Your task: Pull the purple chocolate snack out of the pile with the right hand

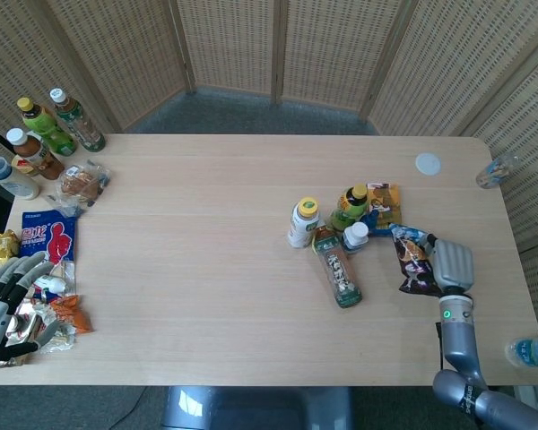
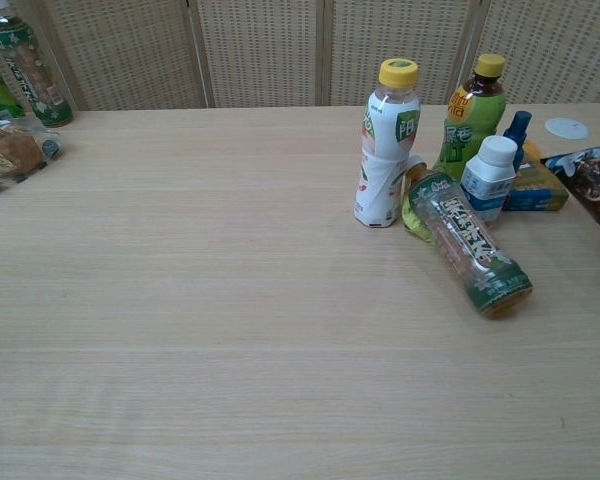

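Note:
The purple chocolate snack (image 1: 413,261) is a dark purple packet, now lifted clear to the right of the pile; in the chest view the snack (image 2: 592,185) shows at the right edge. My right hand (image 1: 452,266) holds it by its right side. The pile holds a white bottle with a yellow cap (image 1: 302,222), a green tea bottle (image 1: 351,207), a lying bottle (image 1: 338,267), a small white-capped bottle (image 1: 355,236) and an orange packet (image 1: 385,205). My left hand (image 1: 2,307) rests with fingers spread at the table's left edge, holding nothing.
Several bottles (image 1: 47,132) and snack packets (image 1: 47,237) lie along the left side. A white lid (image 1: 428,164) sits at the back right, with a clear bottle (image 1: 497,170) at the right edge and another (image 1: 531,351) near the front right.

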`<action>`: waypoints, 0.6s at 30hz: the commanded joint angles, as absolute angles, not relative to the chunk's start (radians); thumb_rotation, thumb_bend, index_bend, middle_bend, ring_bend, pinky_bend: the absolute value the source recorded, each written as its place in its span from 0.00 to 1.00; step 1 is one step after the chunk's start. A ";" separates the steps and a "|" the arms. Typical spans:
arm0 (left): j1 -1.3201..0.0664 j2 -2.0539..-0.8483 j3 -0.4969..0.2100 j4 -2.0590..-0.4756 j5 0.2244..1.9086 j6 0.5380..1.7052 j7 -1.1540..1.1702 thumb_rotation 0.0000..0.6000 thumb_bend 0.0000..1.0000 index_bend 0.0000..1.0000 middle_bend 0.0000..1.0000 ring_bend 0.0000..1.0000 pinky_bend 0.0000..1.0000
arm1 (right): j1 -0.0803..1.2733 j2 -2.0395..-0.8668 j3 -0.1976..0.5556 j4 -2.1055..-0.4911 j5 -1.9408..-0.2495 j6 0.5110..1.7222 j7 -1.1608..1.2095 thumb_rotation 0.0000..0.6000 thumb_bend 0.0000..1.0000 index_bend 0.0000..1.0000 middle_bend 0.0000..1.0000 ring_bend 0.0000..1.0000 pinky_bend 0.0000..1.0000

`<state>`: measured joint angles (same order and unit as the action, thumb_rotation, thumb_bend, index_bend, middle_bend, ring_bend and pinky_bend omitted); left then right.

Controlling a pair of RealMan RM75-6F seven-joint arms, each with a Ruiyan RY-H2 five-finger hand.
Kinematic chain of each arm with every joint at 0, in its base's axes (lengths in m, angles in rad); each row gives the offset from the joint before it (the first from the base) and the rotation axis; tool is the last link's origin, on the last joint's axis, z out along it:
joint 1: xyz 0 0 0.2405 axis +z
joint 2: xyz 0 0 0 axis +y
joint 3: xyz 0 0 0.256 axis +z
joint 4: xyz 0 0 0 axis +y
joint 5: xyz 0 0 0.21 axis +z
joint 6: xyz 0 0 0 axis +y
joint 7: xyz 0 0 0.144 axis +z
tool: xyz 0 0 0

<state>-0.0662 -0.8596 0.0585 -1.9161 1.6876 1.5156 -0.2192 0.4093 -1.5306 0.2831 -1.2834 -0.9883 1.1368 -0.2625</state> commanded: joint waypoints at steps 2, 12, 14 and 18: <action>-0.066 -0.862 0.061 -1.915 1.691 1.515 -0.219 1.00 0.35 0.12 0.06 0.00 0.00 | 0.372 -1.424 0.331 -1.440 -1.019 1.232 -0.232 1.00 0.00 0.57 0.80 0.79 1.00; -0.057 -0.870 0.068 -1.902 1.699 1.525 -0.230 1.00 0.35 0.12 0.06 0.00 0.00 | 0.353 -1.264 0.405 -1.715 -1.107 1.341 -0.190 1.00 0.00 0.58 0.81 0.81 1.00; -0.054 -0.870 0.069 -1.900 1.703 1.530 -0.233 1.00 0.35 0.12 0.06 0.00 0.00 | 0.356 -1.242 0.415 -1.756 -1.115 1.348 -0.192 1.00 0.00 0.58 0.80 0.81 1.00; -0.049 -0.871 0.072 -1.894 1.707 1.539 -0.240 1.00 0.35 0.12 0.06 0.00 0.00 | 0.364 -1.217 0.428 -1.805 -1.120 1.361 -0.201 1.00 0.00 0.58 0.80 0.81 1.00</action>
<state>-0.0494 -0.8705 0.0717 -1.8952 1.7064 1.5385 -0.2391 0.3604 -1.2291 0.4179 -1.7868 -1.1155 1.3516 -0.1987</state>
